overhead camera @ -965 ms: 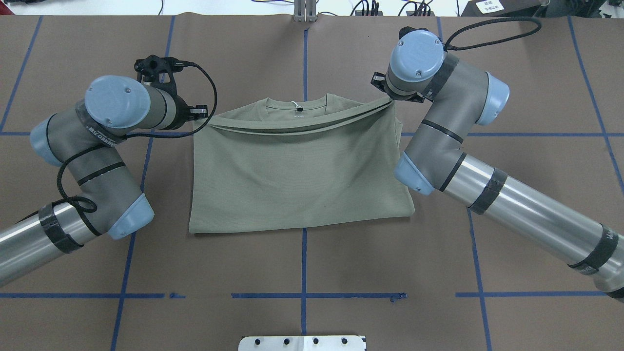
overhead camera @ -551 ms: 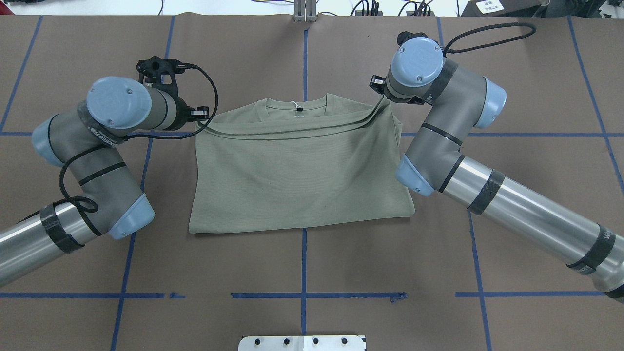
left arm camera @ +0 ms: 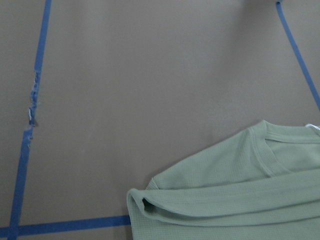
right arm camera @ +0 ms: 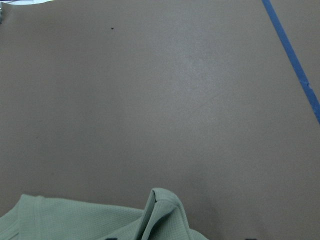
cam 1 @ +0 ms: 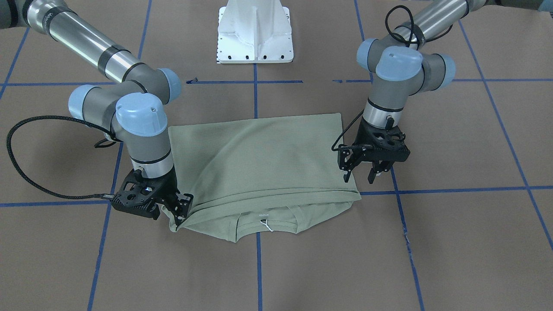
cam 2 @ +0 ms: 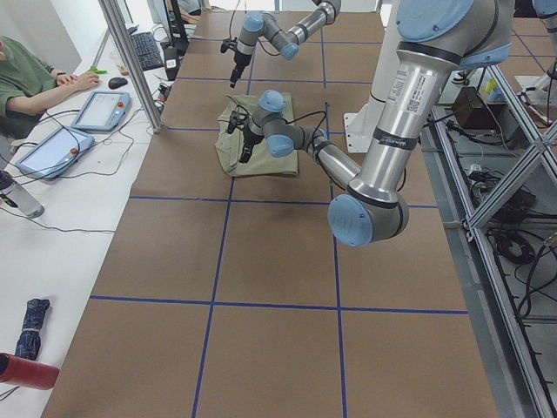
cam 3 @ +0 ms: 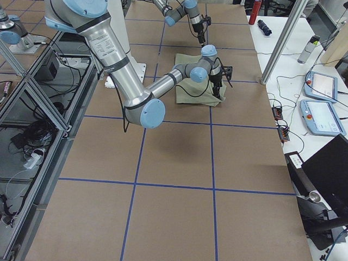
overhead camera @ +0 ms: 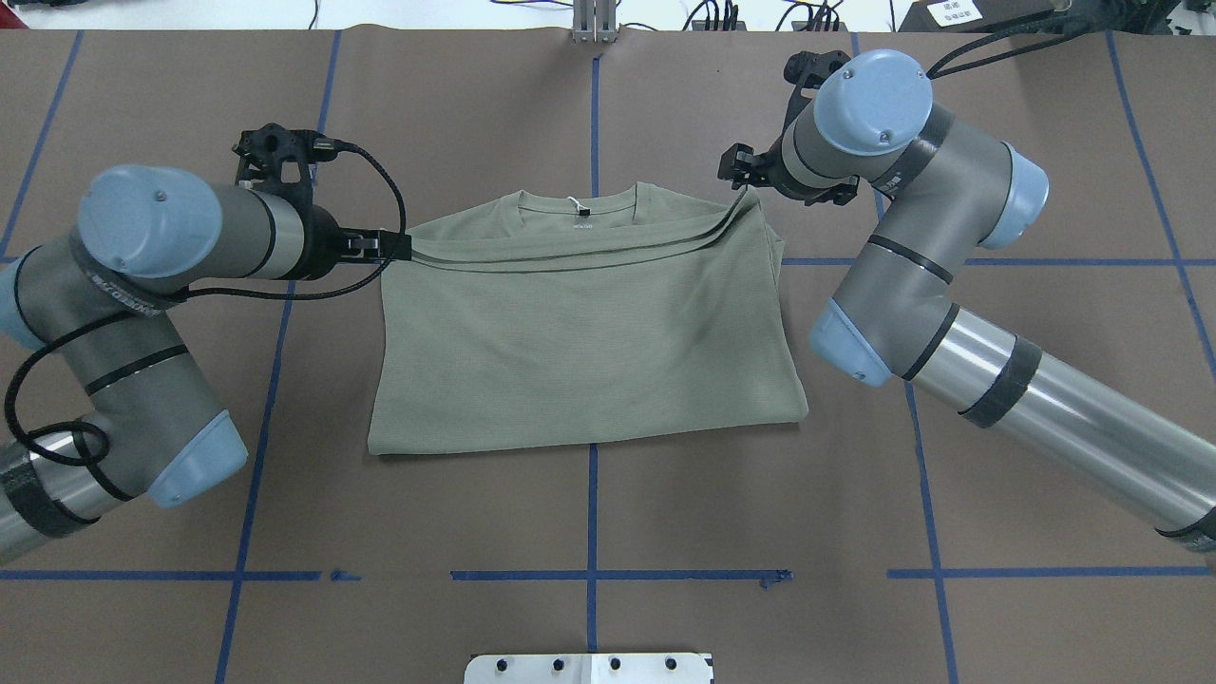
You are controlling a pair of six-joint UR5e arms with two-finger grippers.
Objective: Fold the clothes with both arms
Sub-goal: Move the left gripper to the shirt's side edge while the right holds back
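The sage-green shirt (overhead camera: 589, 332) lies folded in half on the brown table, with its ribbed neck and white label (overhead camera: 582, 211) at the far edge. Seen from the front, the shirt (cam 1: 268, 164) has its top layer lying flat. My left gripper (cam 1: 358, 176) is open, its fingers apart just above the shirt's far left corner (overhead camera: 410, 249). At the far right corner, my right gripper (cam 1: 180, 209) tilts low and its fingers also look apart. Each wrist view shows a loose folded corner (left arm camera: 142, 202) (right arm camera: 157, 200) and no fingers.
The white pedestal base (cam 1: 255, 34) stands at the robot's side of the table. Blue tape lines (overhead camera: 593, 575) cross the brown cover. A seated person (cam 2: 26, 78) and tablets (cam 2: 96, 109) are at a side desk beyond the far edge.
Both arms swung outward and the wrists tilted while the gripper tips stayed at the corners. The raised top layer has settled onto the shirt.
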